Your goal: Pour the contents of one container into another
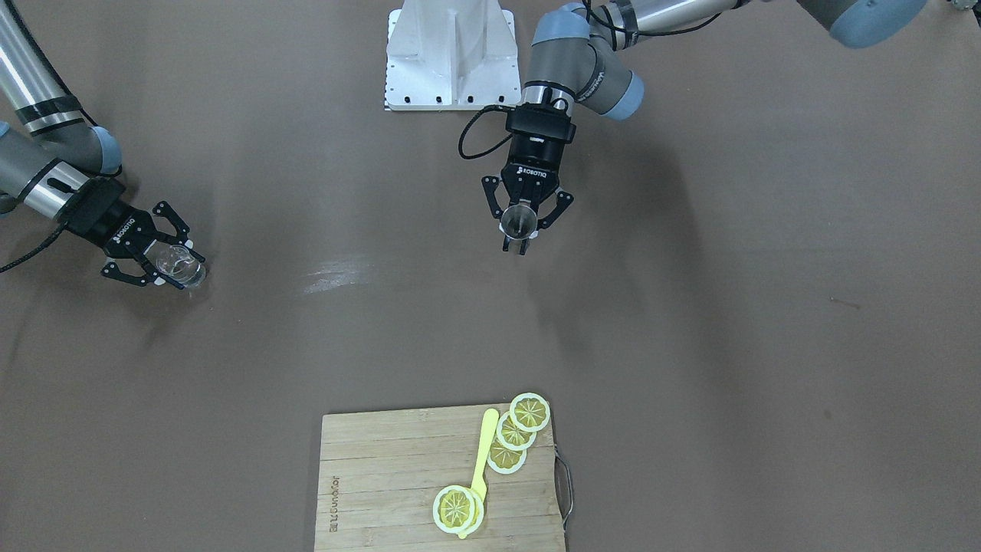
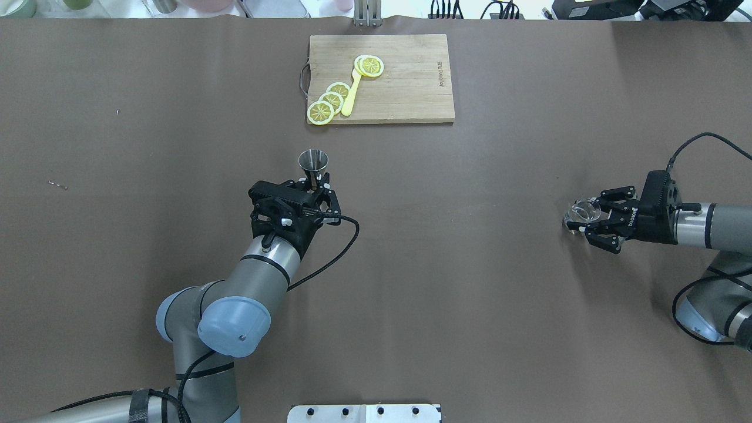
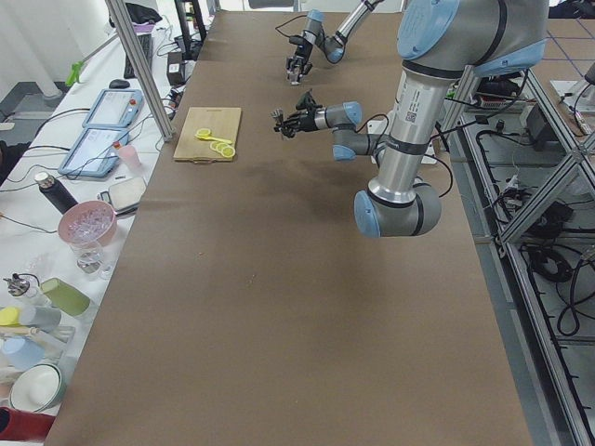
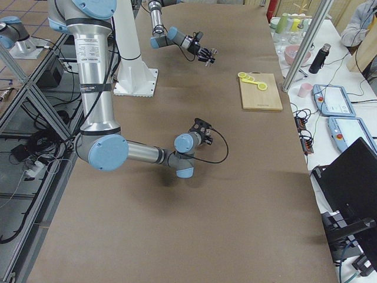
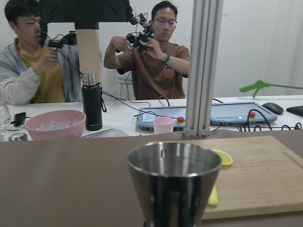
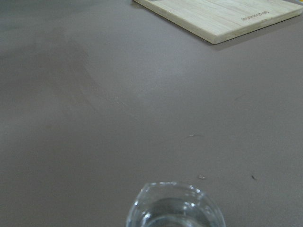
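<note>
My left gripper (image 2: 312, 189) is shut on the narrow waist of the silver jigger (image 2: 313, 160) and holds it upright near the table's middle. Its open upper cone fills the left wrist view as the jigger (image 5: 173, 182), and in the front view the same jigger (image 1: 519, 218) sits between the fingers of the left gripper (image 1: 523, 230). Far off at the robot's right, my right gripper (image 2: 587, 220) is closing on the small clear glass (image 2: 581, 212), low over the table. The glass (image 1: 181, 265) looks slightly tilted in the right gripper (image 1: 172, 264). Only the rim of the glass (image 6: 173, 208) shows in the right wrist view.
A wooden cutting board (image 2: 411, 88) lies at the table's far edge, with lemon slices (image 2: 321, 111) and a yellow utensil (image 2: 351, 97) on it. The robot's white base plate (image 1: 448, 57) is at the near edge. Two operators sit beyond the table.
</note>
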Motion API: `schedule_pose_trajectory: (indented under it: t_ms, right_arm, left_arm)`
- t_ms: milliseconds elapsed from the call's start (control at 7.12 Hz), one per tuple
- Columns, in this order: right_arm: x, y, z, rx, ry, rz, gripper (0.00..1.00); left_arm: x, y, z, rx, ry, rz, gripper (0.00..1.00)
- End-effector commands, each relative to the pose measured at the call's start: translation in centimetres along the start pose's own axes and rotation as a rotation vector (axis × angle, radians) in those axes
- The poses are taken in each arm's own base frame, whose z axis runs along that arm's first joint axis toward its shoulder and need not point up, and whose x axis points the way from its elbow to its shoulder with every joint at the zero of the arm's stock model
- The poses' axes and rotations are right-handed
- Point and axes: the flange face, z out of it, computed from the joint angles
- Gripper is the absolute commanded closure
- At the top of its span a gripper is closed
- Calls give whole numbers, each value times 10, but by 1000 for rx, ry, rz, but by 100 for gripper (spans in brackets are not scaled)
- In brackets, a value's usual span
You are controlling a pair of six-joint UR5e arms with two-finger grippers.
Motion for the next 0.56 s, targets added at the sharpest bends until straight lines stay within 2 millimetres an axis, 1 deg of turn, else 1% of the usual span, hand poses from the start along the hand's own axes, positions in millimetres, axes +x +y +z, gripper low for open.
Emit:
schedule_pose_trajectory:
  t_ms: [0, 140, 281, 421]
  right_arm:
    - [0, 1, 0, -2, 0, -1, 66]
    - [0, 0, 1, 0, 0, -1, 71]
    - [0, 1, 0, -2, 0, -1, 77]
    - [-3, -5, -1, 8, -3, -5, 82]
  left_arm:
    - [23, 16, -21, -50, 111, -42, 100]
    - [31, 30, -32, -63, 148, -39, 100]
    - [38, 28, -42, -30, 196, 50, 100]
    - [42, 30, -44, -4, 228, 64, 100]
